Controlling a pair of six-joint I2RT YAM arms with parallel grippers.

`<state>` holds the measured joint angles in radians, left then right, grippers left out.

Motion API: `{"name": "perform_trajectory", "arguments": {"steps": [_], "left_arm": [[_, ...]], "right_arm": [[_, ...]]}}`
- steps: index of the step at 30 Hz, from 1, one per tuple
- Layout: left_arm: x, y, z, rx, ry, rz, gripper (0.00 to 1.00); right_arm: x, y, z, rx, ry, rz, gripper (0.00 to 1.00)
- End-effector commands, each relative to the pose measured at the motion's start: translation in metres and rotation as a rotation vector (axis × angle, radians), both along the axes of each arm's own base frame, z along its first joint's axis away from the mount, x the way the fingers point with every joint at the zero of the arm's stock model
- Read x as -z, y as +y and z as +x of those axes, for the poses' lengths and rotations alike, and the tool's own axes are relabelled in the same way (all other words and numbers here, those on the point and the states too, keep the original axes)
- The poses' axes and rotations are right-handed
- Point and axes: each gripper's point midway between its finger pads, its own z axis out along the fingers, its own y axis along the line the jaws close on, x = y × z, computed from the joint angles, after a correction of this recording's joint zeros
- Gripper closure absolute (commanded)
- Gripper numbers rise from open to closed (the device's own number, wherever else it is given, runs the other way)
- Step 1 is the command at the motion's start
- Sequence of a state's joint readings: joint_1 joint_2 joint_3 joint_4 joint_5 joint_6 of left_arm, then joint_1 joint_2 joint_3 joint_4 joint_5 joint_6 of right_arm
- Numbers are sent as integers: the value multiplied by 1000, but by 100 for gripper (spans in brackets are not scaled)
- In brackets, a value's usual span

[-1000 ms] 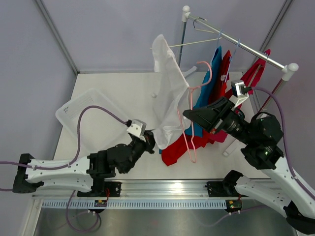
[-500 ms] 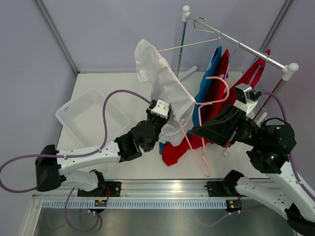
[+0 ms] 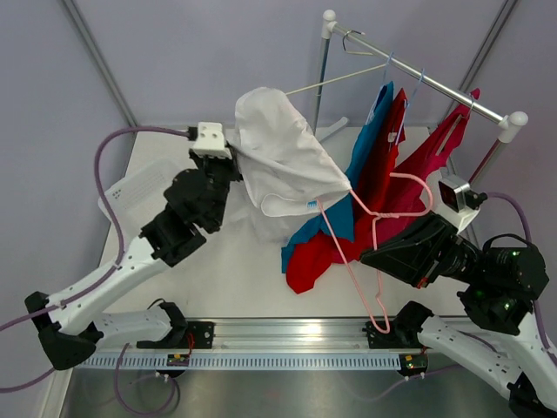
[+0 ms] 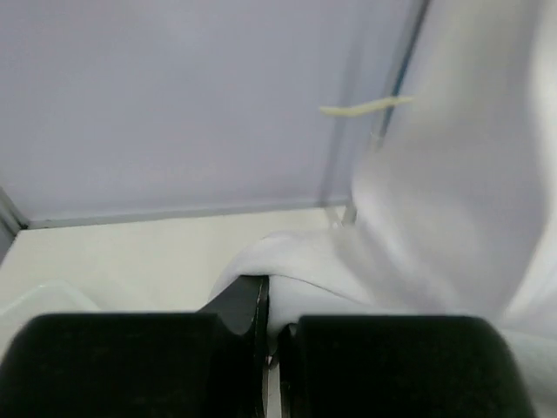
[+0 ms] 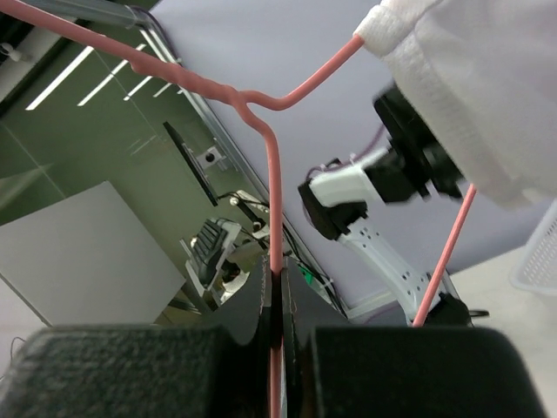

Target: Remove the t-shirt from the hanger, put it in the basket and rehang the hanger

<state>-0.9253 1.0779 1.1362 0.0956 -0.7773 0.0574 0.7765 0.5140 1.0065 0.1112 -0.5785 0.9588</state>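
The white t-shirt point(image 3: 283, 165) hangs stretched between my two arms above the table. My left gripper point(image 3: 231, 164) is raised at the back left and shut on the shirt's edge; in the left wrist view a fold of the t-shirt point(image 4: 418, 209) runs into the closed left gripper point(image 4: 277, 305). The pink hanger point(image 3: 376, 228) is tilted at the front right, one end still inside the shirt's hem. My right gripper point(image 3: 372, 251) is shut on its wire. In the right wrist view the hanger point(image 5: 271, 165) passes between the closed right gripper point(image 5: 277, 283), and the t-shirt point(image 5: 474, 87) covers its tip.
A clothes rack point(image 3: 426, 78) stands at the back right with blue point(image 3: 365, 152) and red point(image 3: 422, 165) garments and a pale hanger point(image 3: 335, 78). A clear plastic bin point(image 3: 130, 196) sits at the left, partly under my left arm. A metal rail point(image 3: 287, 331) runs along the near edge.
My left gripper let go, regripped the shirt and rose to the back left, pulling the cloth with it. My right gripper drew the hanger toward the front right.
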Motion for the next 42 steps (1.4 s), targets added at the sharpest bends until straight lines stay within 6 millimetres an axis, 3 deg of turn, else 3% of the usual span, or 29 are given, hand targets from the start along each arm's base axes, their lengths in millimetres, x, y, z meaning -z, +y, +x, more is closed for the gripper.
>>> {"name": "perform_trajectory", "arguments": {"steps": [1, 3, 5, 6, 8, 9, 11, 12, 13, 14, 15, 18, 19, 24, 26, 28, 32, 35, 36, 39, 40, 42], "left_arm": [[-54, 32, 1, -16, -41, -66, 100], [-76, 41, 2, -18, -62, -73, 100], [-86, 17, -2, 163, -90, -65, 100], [-84, -17, -17, 371, -107, -33, 100], [-73, -32, -20, 425, -66, -70, 100], [-66, -19, -9, 322, -47, -77, 100], [-60, 7, 11, 168, -31, -68, 100], [-71, 20, 14, 139, -42, -90, 100], [-74, 46, 30, 60, -32, -97, 100], [-76, 60, 34, 25, -13, -127, 100], [-98, 87, 37, -42, -51, -167, 100], [-124, 130, 38, -167, -102, -242, 100], [-144, 138, 33, -176, -143, -266, 100], [-167, 154, 42, -210, -159, -299, 100], [-169, 162, 42, -231, -161, -301, 100], [-165, 172, 42, -250, -154, -307, 100], [-138, 183, 50, -257, -98, -307, 100], [-100, 197, 63, -255, -18, -354, 100], [-78, 203, 69, -249, 28, -364, 100], [-57, 214, 75, -237, 54, -386, 100], [-36, 215, 79, -241, 88, -372, 100], [-28, 224, 82, -258, 71, -364, 100]], "right_arm": [[42, 3, 3, 23, 38, -126, 100], [63, 5, -5, -27, 48, -177, 100], [61, 2, -15, -65, 20, -166, 100], [54, -1, -18, -68, 5, -153, 100], [45, -2, -20, -68, -21, -142, 100], [36, -5, -25, -75, -45, -130, 100], [37, -2, -23, -80, -41, -153, 100], [38, -4, -24, -72, -57, -161, 100], [48, -3, -22, -67, -28, -198, 100], [54, -3, -19, -47, -19, -214, 100], [69, -3, -18, -37, -3, -255, 100], [90, -7, -21, -35, 35, -291, 100], [94, -9, -24, -44, 39, -294, 100], [121, -27, -51, -99, 67, -316, 100], [123, -33, -55, -87, 70, -310, 100], [124, -39, -54, -45, 76, -316, 100], [122, -36, -48, -26, 59, -325, 100], [125, -27, -38, -23, 72, -351, 100], [127, -23, -33, -22, 81, -365, 100], [135, -17, -24, -4, 103, -386, 100], [137, -16, -22, 0, 109, -389, 100], [143, -12, -17, 7, 125, -403, 100]]}}
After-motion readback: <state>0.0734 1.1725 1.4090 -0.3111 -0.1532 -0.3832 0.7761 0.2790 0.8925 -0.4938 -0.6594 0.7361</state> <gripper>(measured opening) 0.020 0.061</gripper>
